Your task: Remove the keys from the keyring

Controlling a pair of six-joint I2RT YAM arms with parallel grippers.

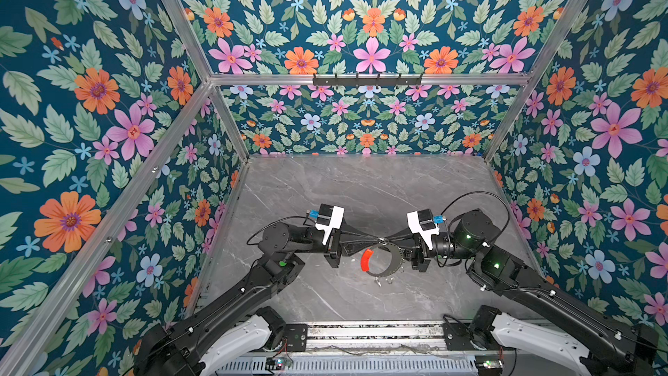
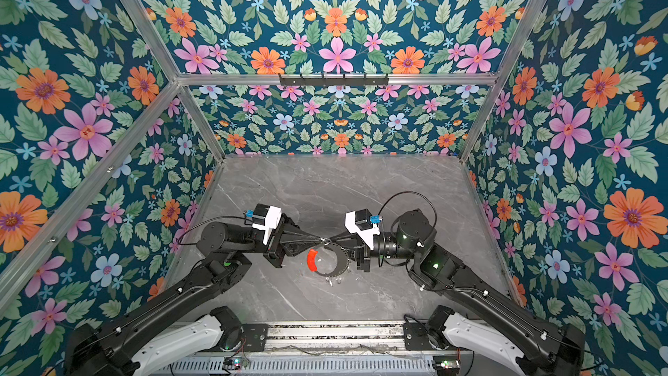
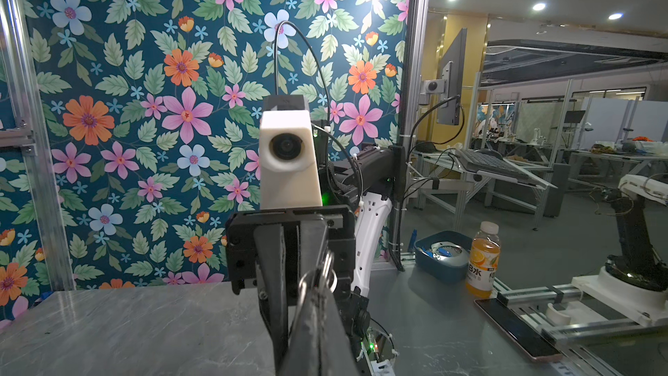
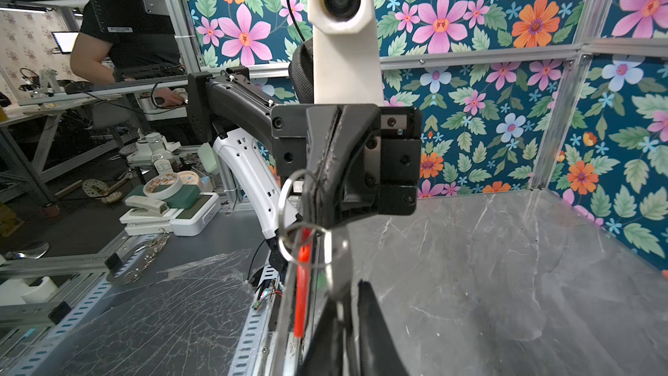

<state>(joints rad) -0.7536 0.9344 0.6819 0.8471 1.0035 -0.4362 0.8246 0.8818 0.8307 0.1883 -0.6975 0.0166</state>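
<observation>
While both claws meet mid-table, left claw (image 1: 376, 240) and right claw (image 1: 386, 240) pinching the keyring (image 1: 384, 262) — bare marble table (image 1: 361, 182) beyond.

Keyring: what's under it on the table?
The keyring hangs lifted between both hands. Under its lower arc, small silvery keys dangle above the grey marble tabletop; whether they touch it cannot be told. The red sleeve covers one arc.

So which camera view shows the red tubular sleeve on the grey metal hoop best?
A top view: the red tubular sleeve appears whole, curving along the grey metal hoop's left arc; both top views show this. The right wrist view gives only a blurred red strip. The left wrist view does not show it.
</observation>
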